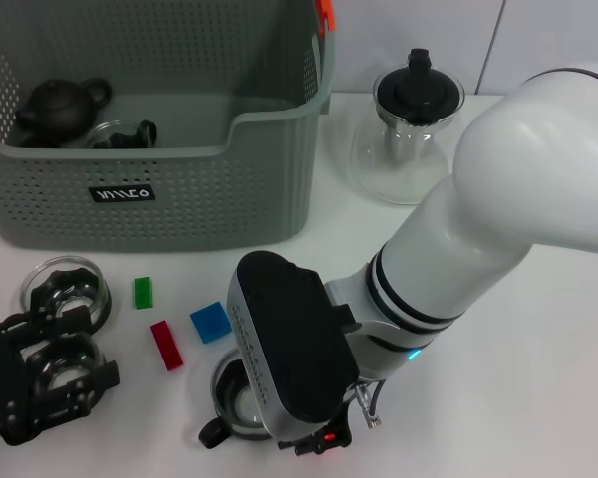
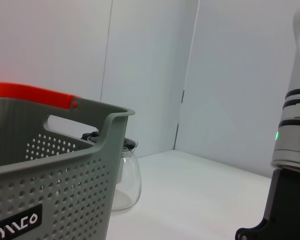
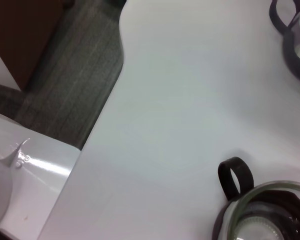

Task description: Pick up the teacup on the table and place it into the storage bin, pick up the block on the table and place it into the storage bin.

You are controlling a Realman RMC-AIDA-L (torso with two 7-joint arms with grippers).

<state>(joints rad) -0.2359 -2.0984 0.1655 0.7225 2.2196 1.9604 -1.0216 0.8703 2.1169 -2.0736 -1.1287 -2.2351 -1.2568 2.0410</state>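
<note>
Teacup (image 1: 237, 403), clear glass with black loop handle, sits under right end effector (image 1: 289, 363), grip unclear.

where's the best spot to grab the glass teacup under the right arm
A rim pinch from straight above looks best. The teacup stands upright on the table with its mouth open, and the right gripper hangs over it. Its small black loop handle sticks out sideways, so bite the wall away from it.

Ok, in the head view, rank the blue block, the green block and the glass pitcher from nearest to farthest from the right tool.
The right tool hangs over a glass teacup at the table's front.
1. Blue block, just behind it toward the left.
2. Green block, farther left, near the storage bin.
3. Glass pitcher, far back on the right.
</note>
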